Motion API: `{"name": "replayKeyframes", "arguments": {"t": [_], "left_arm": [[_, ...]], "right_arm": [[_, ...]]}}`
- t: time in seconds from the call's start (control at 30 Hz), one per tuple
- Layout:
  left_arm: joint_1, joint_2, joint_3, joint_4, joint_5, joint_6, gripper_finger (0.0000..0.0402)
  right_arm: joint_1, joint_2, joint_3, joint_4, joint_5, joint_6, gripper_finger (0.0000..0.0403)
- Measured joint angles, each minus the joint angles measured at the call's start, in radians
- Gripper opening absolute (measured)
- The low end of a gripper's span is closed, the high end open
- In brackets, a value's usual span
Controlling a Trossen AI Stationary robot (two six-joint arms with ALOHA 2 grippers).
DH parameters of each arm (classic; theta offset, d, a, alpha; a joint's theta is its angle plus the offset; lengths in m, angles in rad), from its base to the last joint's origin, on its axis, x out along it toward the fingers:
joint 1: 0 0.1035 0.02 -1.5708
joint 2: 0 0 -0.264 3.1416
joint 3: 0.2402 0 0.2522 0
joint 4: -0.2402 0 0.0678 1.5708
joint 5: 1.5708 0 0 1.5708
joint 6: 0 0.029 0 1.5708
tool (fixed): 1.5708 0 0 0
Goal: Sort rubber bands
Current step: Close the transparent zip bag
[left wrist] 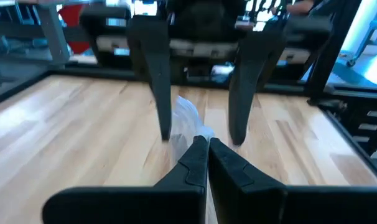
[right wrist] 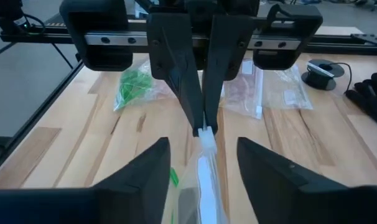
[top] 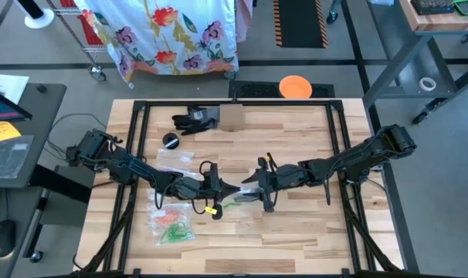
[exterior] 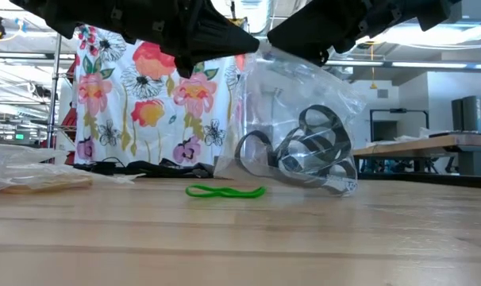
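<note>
Clear zip bag [exterior: 304,119] holding dark bands [exterior: 308,155] hangs mid-table, its top edge pinched in the closed left gripper [right wrist: 204,127]. Right gripper [left wrist: 201,134] faces it, fingers [right wrist: 145,168] spread either side of the bag, not clamping. Green band [exterior: 225,191] lies loose on the wooden table [top: 296,232] below.

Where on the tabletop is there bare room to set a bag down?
Bare wood lies right of the right gripper and along the near edge. It is crowded left of centre: bags by the left gripper, which pinches the clear bag, and a green band.
</note>
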Motion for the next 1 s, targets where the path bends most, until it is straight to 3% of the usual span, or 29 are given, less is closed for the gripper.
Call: {"name": "replayKeyframes", "arguments": {"t": [0.23,1.0], "left_arm": [[0.009,0.000,0.000,0.035,0.024,0.025,0.0000],[0.017,0.000,0.000,0.054,-0.007,0.014,0.0000]], "right_arm": [[0.000,0.000,0.000,0.035,-0.001,-0.008,0.0186],[-0.007,0.001,0.000,0.050,-0.001,-0.011,0.0093]]}}
